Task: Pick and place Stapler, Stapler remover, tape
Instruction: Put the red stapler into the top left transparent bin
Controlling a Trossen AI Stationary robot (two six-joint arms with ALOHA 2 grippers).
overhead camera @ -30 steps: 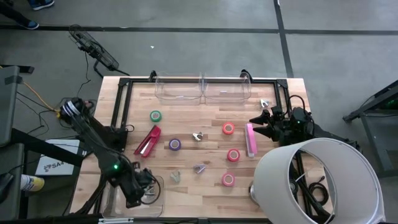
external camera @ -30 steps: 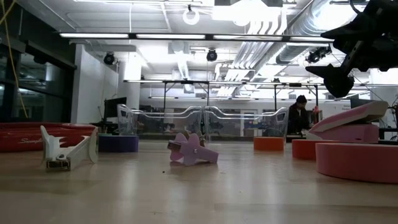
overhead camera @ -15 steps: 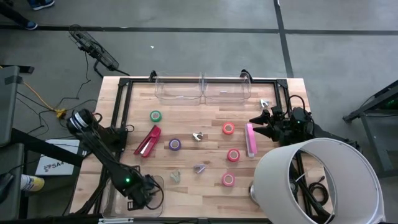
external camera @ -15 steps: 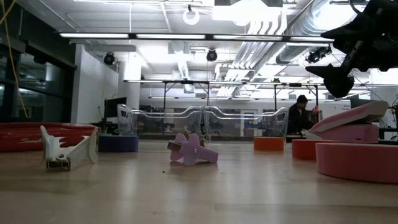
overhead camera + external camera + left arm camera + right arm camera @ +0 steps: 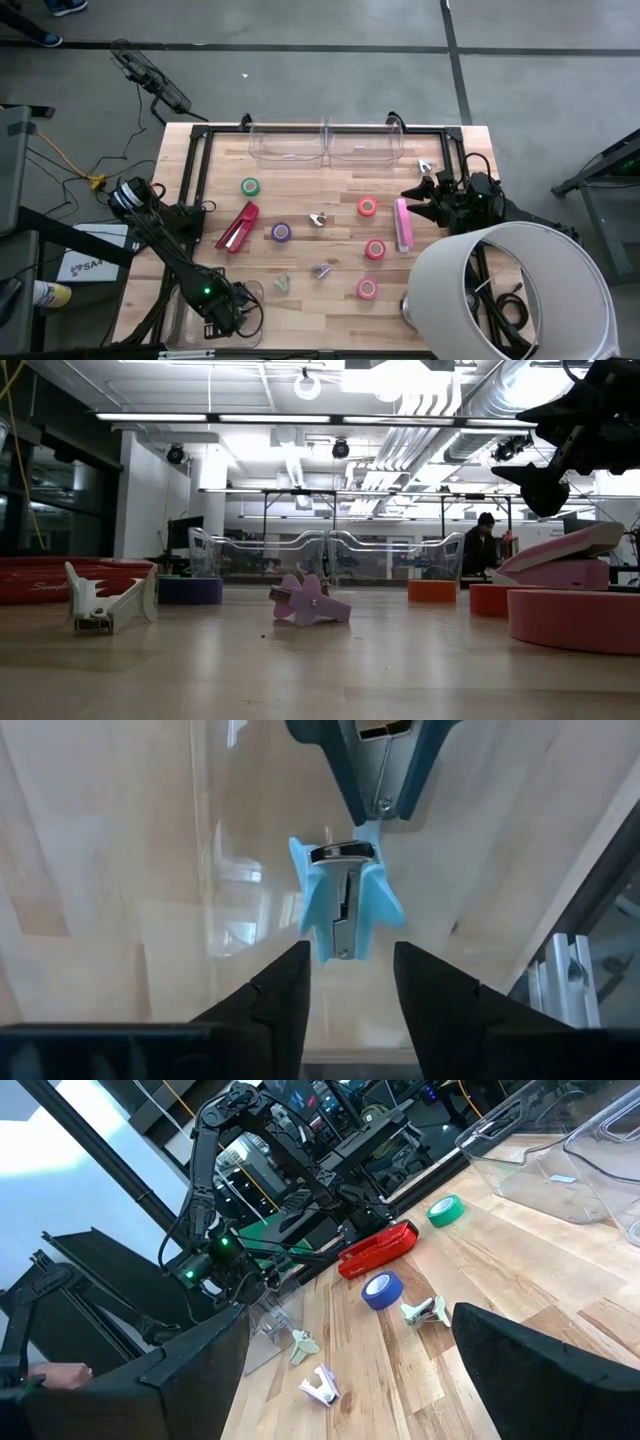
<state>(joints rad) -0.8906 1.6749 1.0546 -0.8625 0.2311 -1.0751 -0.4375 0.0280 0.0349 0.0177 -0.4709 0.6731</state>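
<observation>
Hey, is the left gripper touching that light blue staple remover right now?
Apart. In the left wrist view, the left gripper stands open, bare bin floor between its fingertips and the light blue staple remover.

Left gripper sits over the clear bin at the table's near-left corner; staple remover lies inside, between its fingers.

A white staple remover stands on the wooden table at the left, with a red stapler lying behind it and a purple tape roll next to that. A pink-purple staple remover sits mid-table. To the right lie an orange-red roll and a big pink roll, a pink stapler behind. A dark gripper hangs above them. Clear bins stand far back
</observation>
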